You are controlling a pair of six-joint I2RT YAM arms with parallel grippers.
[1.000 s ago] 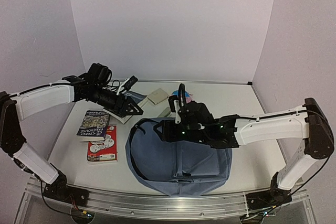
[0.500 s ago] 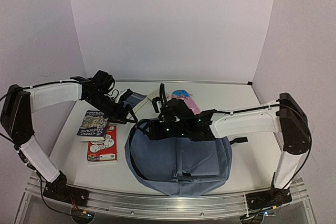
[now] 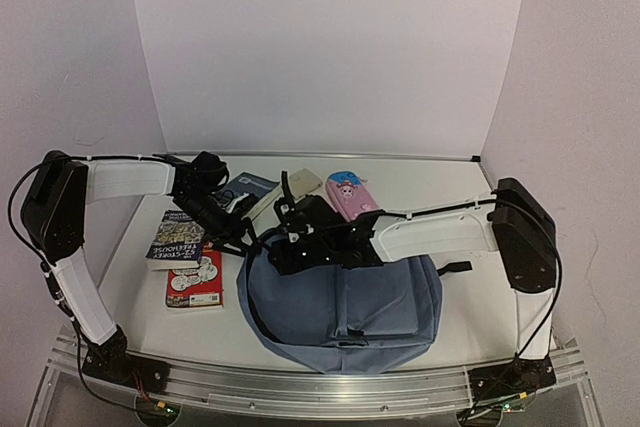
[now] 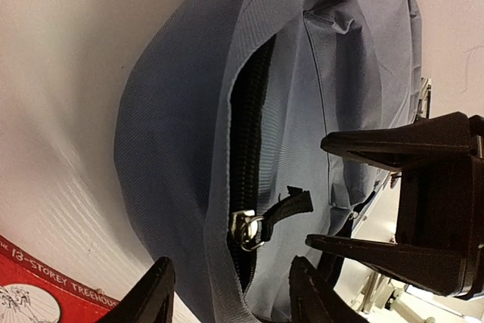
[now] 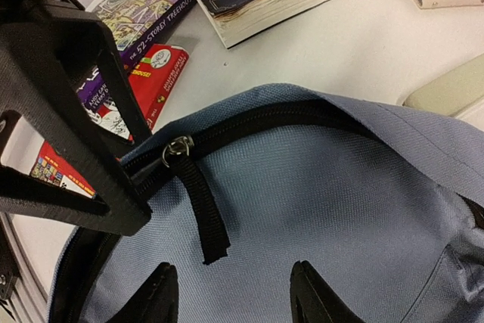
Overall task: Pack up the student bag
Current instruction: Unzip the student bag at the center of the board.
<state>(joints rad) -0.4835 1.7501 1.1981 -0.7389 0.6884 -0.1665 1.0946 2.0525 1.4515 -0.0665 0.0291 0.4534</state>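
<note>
The student bag (image 3: 345,302), grey-blue, lies flat at the table's front centre, its black zip partly open along the top left rim. My left gripper (image 3: 243,238) hangs open at that rim. In the left wrist view the metal zip slider (image 4: 246,229) and its black pull tab sit just beyond my left gripper (image 4: 231,298), whose jaws straddle the zip edge. My right gripper (image 3: 287,243) is close beside it, open above the bag fabric (image 5: 318,209). Ahead of my right gripper (image 5: 231,300) the pull tab (image 5: 200,213) lies loose, untouched.
Left of the bag lie a purple-covered book (image 3: 178,235) and a red book (image 3: 195,278). Behind it are a dark blue book (image 3: 251,188), a beige box (image 3: 300,184) and a pink case (image 3: 350,195). The two grippers' fingers nearly touch.
The left gripper has come down from beside the books to the bag's top left rim. The right gripper has slid left along the bag to meet it. Both jaws have narrowed.
</note>
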